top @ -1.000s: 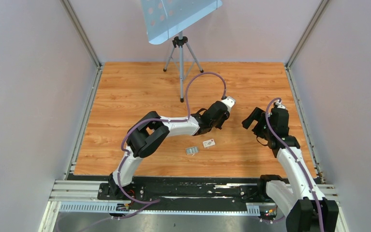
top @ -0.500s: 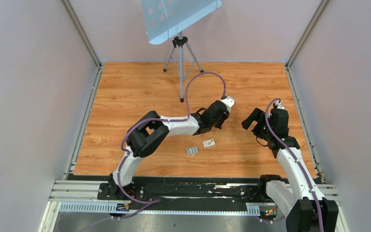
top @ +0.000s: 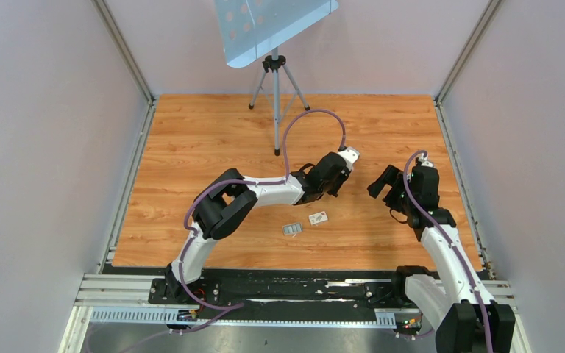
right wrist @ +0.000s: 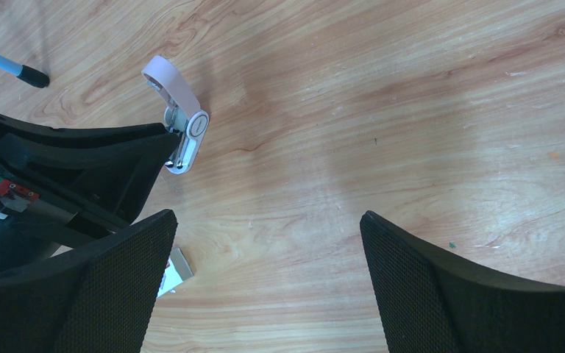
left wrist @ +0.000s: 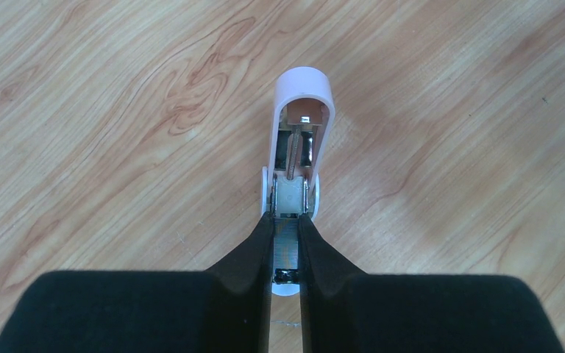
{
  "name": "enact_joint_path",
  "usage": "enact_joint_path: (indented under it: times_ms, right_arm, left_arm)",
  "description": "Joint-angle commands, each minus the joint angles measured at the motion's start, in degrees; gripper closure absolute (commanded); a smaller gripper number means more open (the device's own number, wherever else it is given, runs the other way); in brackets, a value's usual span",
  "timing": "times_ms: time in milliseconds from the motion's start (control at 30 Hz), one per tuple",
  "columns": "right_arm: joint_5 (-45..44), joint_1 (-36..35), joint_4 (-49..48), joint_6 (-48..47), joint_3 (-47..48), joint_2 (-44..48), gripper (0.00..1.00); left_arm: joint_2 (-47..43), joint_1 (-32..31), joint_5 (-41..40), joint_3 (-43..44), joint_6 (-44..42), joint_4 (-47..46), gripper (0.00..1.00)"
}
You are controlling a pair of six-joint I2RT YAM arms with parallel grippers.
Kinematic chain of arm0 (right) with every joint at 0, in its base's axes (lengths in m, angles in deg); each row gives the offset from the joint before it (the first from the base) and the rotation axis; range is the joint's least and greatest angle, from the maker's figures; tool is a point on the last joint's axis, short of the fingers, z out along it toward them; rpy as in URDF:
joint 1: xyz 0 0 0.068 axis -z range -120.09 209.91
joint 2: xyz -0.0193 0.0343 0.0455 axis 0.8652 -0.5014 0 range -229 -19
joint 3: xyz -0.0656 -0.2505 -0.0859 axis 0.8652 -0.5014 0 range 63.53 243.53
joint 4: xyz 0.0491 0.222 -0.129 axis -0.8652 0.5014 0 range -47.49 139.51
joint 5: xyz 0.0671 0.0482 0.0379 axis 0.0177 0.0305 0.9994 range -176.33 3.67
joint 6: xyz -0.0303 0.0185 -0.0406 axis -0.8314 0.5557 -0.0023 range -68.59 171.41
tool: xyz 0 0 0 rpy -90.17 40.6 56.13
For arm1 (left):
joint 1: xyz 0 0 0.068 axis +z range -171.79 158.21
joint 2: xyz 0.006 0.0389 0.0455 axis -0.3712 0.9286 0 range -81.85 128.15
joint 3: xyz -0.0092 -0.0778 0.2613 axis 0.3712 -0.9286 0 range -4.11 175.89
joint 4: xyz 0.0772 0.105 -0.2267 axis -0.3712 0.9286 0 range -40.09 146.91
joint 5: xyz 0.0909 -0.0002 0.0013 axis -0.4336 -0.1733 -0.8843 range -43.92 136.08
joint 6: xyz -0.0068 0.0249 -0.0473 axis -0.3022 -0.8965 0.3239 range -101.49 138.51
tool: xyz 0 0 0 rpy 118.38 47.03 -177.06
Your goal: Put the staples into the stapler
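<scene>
The pale pink stapler (left wrist: 304,88) is hinged open, its lid tilted up and away and the silver spring channel showing. My left gripper (left wrist: 285,220) is shut on the stapler's lower metal part, holding it over the wooden table. In the top view the stapler (top: 349,155) sticks out of the left gripper (top: 342,163) near the table's middle. My right gripper (top: 382,180) hangs open and holds nothing, just right of the stapler (right wrist: 179,84). A small grey ridged piece (top: 292,229), seemingly the staples, lies on the table.
A flat white labelled card (top: 318,218) lies beside the grey piece; its corner (right wrist: 175,266) peeks out by my right gripper's left finger. A tripod (top: 276,95) with a perforated plate stands at the back. Metal rails edge the wooden table (top: 191,147).
My right gripper has not moved. The left gripper and the stapler have stayed still.
</scene>
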Motion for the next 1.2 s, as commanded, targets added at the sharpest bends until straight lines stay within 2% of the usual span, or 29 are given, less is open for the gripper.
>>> enact_joint_path:
  times_ms: [0, 1167]
  right_arm:
    - [0.6, 1.0, -0.2, 0.1, -0.9, 0.2, 0.00]
    - [1.3, 1.0, -1.3, 0.9, -0.7, -1.2, 0.00]
  left_arm:
    - [-1.6, -0.4, 1.6, 1.2, -0.3, 1.5, 0.87]
    - [-3.8, 0.6, 3.4, 1.9, 0.0, 2.1, 0.85]
